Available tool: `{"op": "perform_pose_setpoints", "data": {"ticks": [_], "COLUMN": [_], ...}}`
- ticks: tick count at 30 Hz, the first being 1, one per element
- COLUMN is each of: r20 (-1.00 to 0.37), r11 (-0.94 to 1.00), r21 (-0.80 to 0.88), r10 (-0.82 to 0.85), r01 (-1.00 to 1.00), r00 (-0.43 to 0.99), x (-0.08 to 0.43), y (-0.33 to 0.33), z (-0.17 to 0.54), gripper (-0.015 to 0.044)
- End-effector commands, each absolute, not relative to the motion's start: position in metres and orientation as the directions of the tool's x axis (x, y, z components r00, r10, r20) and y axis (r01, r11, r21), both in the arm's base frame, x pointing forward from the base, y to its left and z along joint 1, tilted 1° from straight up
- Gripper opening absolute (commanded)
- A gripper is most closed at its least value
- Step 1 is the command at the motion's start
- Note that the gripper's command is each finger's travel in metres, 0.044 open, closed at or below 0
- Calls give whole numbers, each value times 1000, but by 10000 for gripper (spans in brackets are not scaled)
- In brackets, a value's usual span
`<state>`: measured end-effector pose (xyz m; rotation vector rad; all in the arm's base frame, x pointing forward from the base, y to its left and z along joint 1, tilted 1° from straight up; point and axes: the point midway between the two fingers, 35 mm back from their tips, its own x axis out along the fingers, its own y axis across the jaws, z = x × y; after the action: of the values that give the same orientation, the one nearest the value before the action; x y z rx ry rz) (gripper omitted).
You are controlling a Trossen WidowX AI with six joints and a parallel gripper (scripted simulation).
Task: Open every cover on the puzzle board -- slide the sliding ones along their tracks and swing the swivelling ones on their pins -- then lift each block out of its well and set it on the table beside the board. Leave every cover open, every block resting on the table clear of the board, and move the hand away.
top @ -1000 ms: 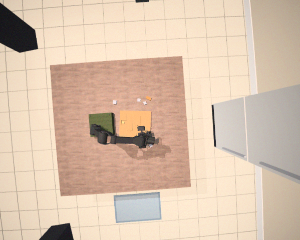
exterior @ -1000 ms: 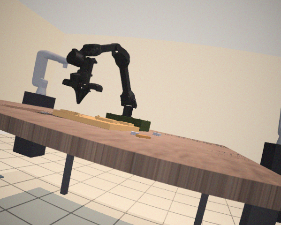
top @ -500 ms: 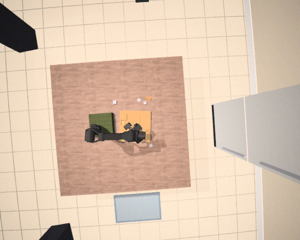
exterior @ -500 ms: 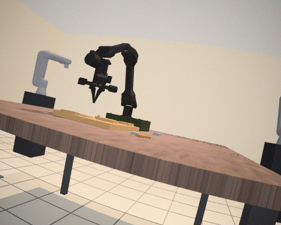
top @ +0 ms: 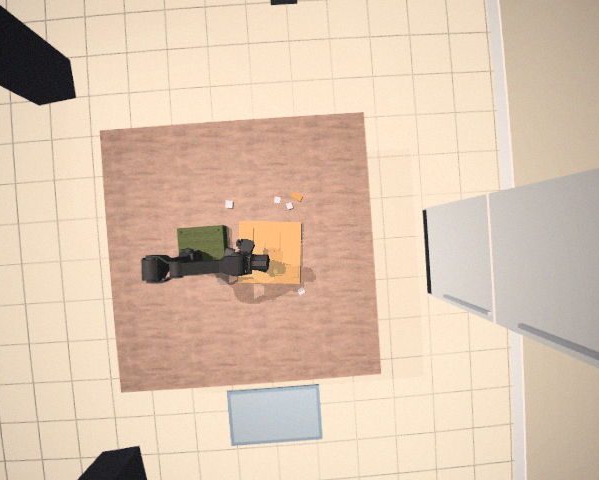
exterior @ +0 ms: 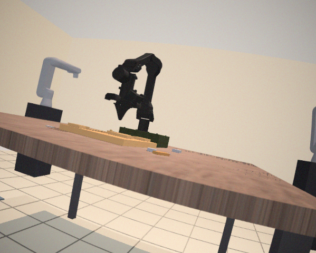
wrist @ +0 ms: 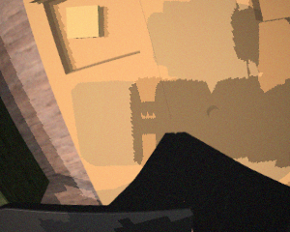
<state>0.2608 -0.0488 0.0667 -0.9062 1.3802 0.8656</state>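
Near the middle of the worktop (top: 159, 335) (exterior: 207, 168), the puzzle board (top: 286, 242) (exterior: 97, 134) (wrist: 121, 29) is set flat, beside a green block-shaped base (top: 201, 240) (exterior: 163, 140). The closed fingers (exterior: 120, 114) are held above the board, pointed downward, with nothing gripped. By the top view, a lone white block (top: 229, 204) (exterior: 176, 151) is laid between the base and the worktop's upper edge. Between the board and that same edge, a pair of white blocks (top: 277, 199) is seen, with an orange piece (top: 296, 196) (exterior: 161, 153) just beside them. Another white block (top: 301, 291) (exterior: 50, 126) is placed on the side toward the lower edge, near the board's lower right corner. On the board, a pale yellow square (wrist: 82, 21) is shown; whether it is loose cannot be told. Part of the board is hidden from above by the black arm (top: 201, 267) (exterior: 150, 87).
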Motion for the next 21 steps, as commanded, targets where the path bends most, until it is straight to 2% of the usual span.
{"op": "perform_pose_setpoints", "data": {"ticks": [1,4,21], "r20": [-1000,-1000,-1000], "r11": [266,205,205], "r21": [-22,-21,-21], "r10": [-15,-15,-15], "r01": [-964,-979,-979], "r00": [19,18,18], "x": [239,231,231], "y": [-40,-37,-37], "z": [62,60,60], "gripper": [0,0,0]}}
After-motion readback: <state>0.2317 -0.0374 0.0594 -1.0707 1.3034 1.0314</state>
